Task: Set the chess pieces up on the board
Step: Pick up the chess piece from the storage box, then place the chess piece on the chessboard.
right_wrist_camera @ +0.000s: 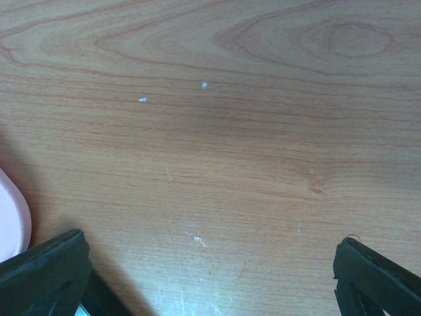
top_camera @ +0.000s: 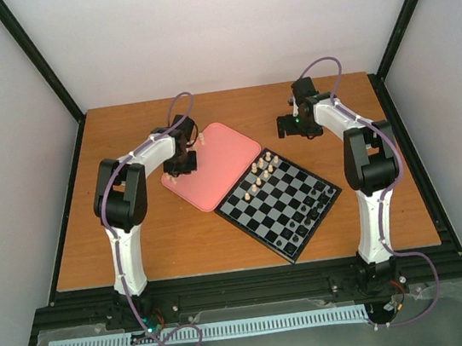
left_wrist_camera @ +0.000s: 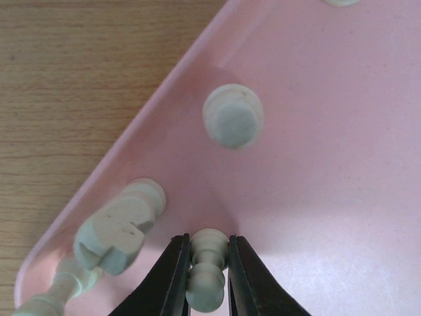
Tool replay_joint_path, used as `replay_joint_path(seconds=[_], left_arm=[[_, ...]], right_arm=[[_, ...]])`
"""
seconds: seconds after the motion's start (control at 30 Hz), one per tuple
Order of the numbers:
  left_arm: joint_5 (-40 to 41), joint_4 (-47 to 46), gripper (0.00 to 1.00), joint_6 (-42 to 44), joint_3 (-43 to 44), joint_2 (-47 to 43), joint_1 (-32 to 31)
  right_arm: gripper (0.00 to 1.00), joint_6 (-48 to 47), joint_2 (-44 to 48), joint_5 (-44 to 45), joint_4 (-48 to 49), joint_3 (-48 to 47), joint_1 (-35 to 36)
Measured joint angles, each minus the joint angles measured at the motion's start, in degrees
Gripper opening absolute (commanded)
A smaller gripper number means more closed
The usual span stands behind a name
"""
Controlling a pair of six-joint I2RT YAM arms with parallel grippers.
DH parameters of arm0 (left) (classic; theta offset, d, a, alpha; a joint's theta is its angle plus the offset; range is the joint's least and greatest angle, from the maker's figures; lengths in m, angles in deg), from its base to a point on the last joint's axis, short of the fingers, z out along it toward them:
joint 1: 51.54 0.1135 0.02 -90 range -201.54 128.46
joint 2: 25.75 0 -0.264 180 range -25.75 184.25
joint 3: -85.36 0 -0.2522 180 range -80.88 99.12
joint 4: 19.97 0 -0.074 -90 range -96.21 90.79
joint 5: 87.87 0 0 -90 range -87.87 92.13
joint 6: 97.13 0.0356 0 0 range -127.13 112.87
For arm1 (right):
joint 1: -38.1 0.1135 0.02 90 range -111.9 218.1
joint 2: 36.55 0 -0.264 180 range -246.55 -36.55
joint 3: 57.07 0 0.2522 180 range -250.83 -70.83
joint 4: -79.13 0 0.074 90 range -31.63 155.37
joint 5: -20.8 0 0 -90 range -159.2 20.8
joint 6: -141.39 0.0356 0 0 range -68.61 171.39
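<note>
A cream piece sits near a corner of the glossy pink tray. It is smooth and turned, a knobbed little peg. Its long axis runs in line with the fingers of the left gripper, whose black jaws pinch it from both sides. Beside it lies a notched rook. The right gripper hangs over the wood-grain table with its jaws spread wide, near the checked board.

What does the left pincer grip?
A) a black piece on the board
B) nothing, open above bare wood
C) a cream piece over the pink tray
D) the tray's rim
C: in the left wrist view the left pincer squeezes a cream piece, pink tray beneath.
</note>
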Motion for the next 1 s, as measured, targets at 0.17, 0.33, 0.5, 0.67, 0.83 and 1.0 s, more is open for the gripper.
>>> replay_joint_path(seconds=[0.17, 0.33, 0.5, 0.67, 0.83, 1.0], left_arm=[[-2.3, 1.5, 0.07, 0.0, -0.8, -2.1, -1.1], [-4.9, 3.7, 0.07, -0.2, -1.0, -7.9, -6.6], [-9.5, 4.5, 0.07, -1.5, -3.0, -13.2, -14.8], [-14.0, 4.8, 0.07, -2.0, -4.7, -13.9, -22.6], [-15.8, 5.2, 0.07, -2.4, -7.7, -13.9, -23.8], [-16.4, 5.2, 0.07, -3.2, -10.2, -13.9, -23.8]], right_arm=[[1.0, 0.0, 0.0, 0.0, 0.0, 0.0, 0.0], [1.0, 0.0, 0.0, 0.1, 0.0, 0.0, 0.0], [1.0, 0.0, 0.0, 0.2, 0.0, 0.0, 0.0], [1.0, 0.0, 0.0, 0.3, -0.2, -0.2, 0.0], [1.0, 0.0, 0.0, 0.4, -0.4, -1.2, 0.0], [1.0, 0.0, 0.0, 0.4, -0.5, -1.5, 0.0]])
